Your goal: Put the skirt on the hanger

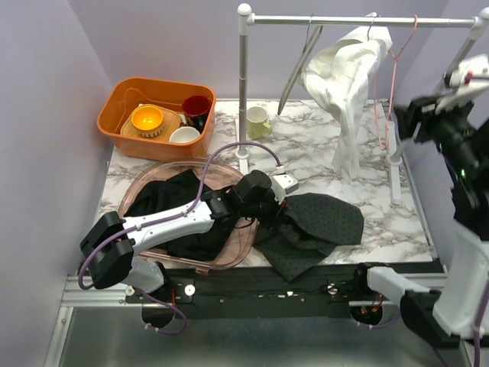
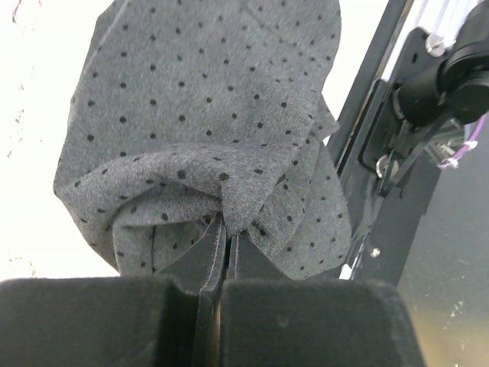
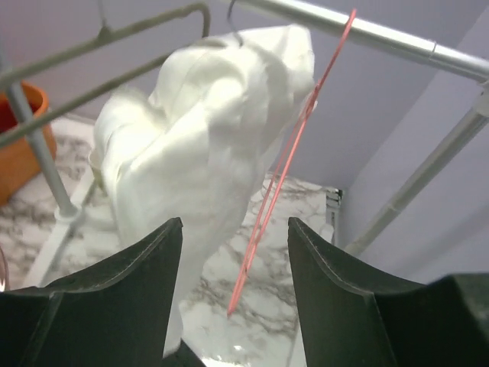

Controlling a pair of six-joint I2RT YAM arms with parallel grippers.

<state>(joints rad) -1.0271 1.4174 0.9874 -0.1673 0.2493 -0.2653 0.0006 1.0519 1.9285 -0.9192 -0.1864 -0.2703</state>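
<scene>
Skirt [image 1: 325, 222] crumpled, long axis left-right, left tool [image 2: 223, 233] pinching

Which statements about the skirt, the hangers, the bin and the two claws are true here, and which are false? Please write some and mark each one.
1. The left claw is shut on the dotted skirt. True.
2. The right claw grips the pink hanger. False: it is open, and the hanger hangs free on the rail.
3. A white garment hangs from the rail. True.
4. The orange bin is empty. False: it holds a yellow bowl and other dishes.
5. The dotted skirt hangs on a hanger. False: it lies on the table.
</scene>
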